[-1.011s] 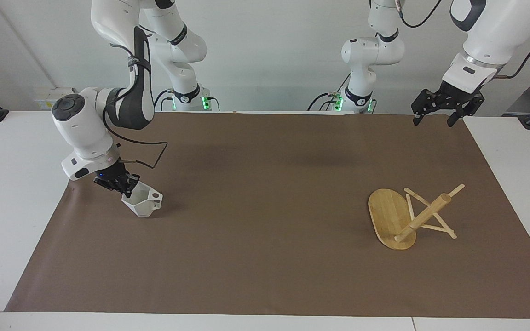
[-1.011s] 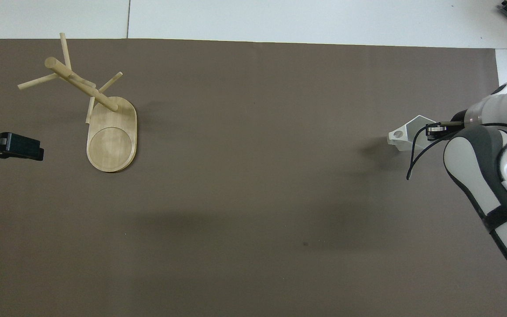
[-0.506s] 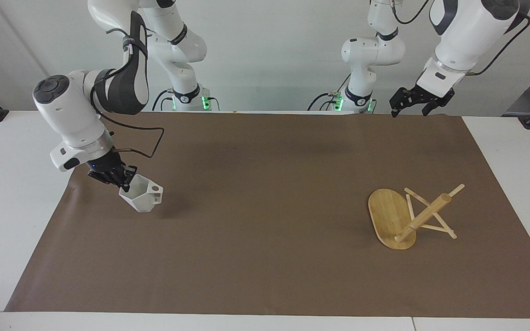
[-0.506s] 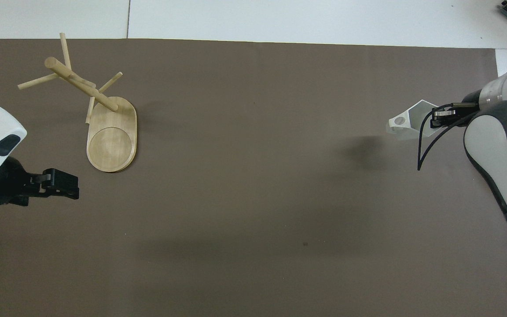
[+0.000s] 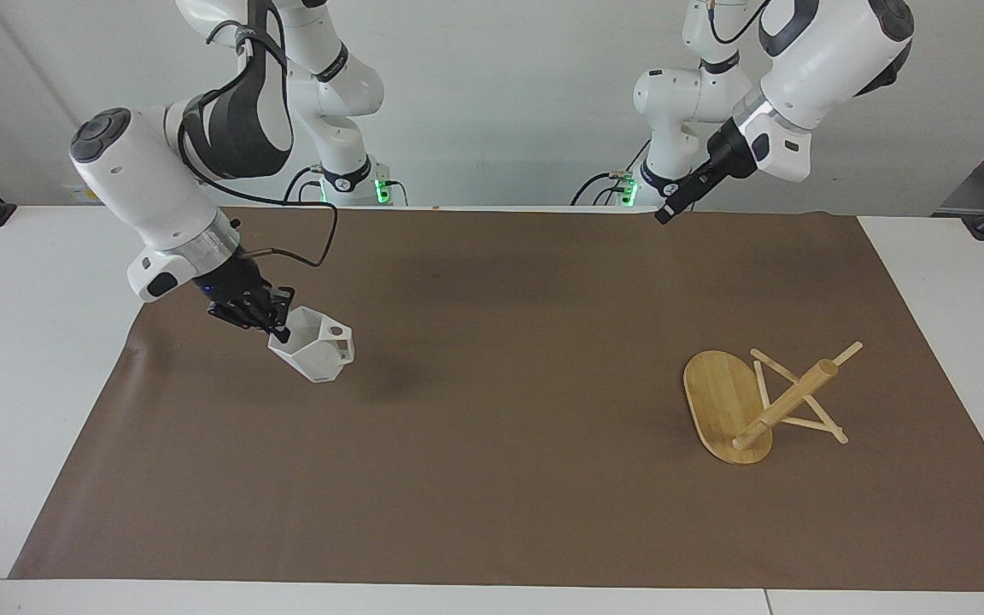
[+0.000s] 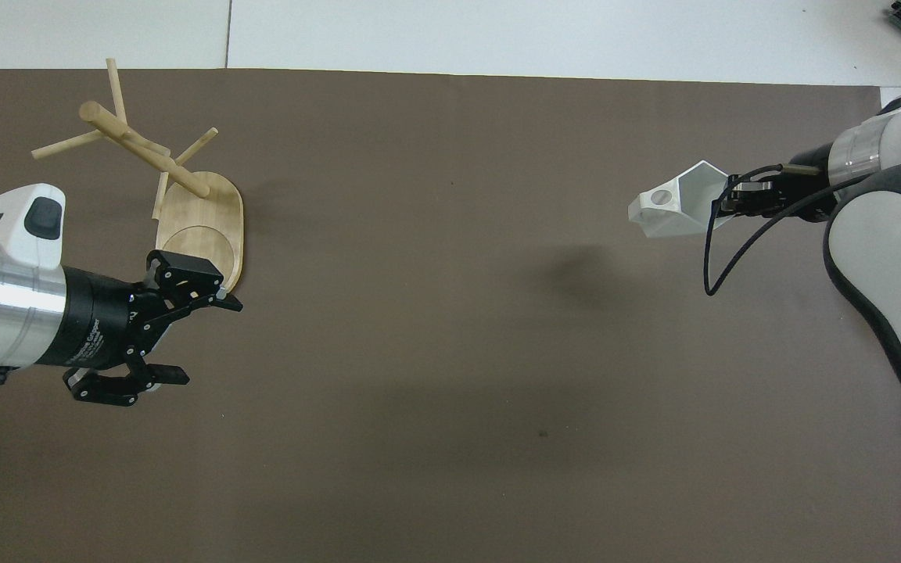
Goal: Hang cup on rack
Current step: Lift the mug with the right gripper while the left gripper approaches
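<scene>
Surface (image 5: 492, 512) is carrying a brown mat (image 5: 509, 282). The rack (image 5: 761, 401) is standing on it toward the left arm's end, base flat, post upright and pegs slanting. Landmark = rack.

Right pincer (image 5: 274, 323) is clamping the cup (image 5: 314, 354) by its rim, holding it in the air, tilted, well apart from the rack, over the mat toward the right arm's end; handle hole is pointing toward the rack. Left pincer (image 6: 177, 328) is hanging in the air with fingers apart, over the mat nearer the robots than the rack's base.

My read: the carry is in hand. Doing it well means keeping the rim grip firm and the handle hole leading. The rack is standing, so its pegs are free to take the cup. Left arm probably needs to steady it first. Nothing else is sitting between cup and rack.
</scene>
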Robot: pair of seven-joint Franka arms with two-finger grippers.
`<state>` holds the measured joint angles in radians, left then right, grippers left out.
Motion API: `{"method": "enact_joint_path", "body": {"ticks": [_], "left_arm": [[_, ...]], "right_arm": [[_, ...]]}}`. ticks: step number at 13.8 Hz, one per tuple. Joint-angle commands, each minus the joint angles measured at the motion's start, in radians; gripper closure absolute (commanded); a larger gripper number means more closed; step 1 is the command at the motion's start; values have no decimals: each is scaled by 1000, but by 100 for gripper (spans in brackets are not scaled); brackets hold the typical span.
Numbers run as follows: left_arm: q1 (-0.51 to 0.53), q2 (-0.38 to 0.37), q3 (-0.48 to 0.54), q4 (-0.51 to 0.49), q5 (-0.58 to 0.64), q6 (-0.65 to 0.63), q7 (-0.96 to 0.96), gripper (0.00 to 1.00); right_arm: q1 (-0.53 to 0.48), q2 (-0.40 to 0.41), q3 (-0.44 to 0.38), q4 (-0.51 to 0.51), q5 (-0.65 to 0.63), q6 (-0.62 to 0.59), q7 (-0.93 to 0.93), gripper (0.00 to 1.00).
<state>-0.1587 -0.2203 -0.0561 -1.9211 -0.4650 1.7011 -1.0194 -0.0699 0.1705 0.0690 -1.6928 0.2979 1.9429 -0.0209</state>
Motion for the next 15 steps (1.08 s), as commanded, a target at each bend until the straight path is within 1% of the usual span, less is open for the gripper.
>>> {"method": "enact_joint_path", "body": {"ticks": [1,2,5,8,10,11,12,14,15], "left_arm": [[-21,-34,8,-56,-98,87,-140,0],[-19,-34,8,-56,-122,104,-165,0],[5,-16,12,-58,-255,132,-241,0],[47,41,12,-56,-364,132,-248,0],[65,55,12,-53,-414,137,-310,0],[65,59,10,-56,-429,161,-339,0],[65,80,12,-58,-476,172,-364,0],[64,123,10,-56,-558,221,-381,0],[61,140,10,-56,-576,229,-384,0]], "right_arm": [[-8,-9,66,2,44,-2,16,100],[-8,-9,90,2,56,-1,18,100],[-8,-11,136,2,194,10,116,100],[-8,-22,205,2,204,51,183,100],[-8,-26,268,2,205,86,258,100],[-8,-32,293,2,211,97,291,100],[-8,-35,314,2,239,102,311,100],[-7,-45,331,2,302,103,317,100],[7,-45,339,2,323,103,318,100]]}}
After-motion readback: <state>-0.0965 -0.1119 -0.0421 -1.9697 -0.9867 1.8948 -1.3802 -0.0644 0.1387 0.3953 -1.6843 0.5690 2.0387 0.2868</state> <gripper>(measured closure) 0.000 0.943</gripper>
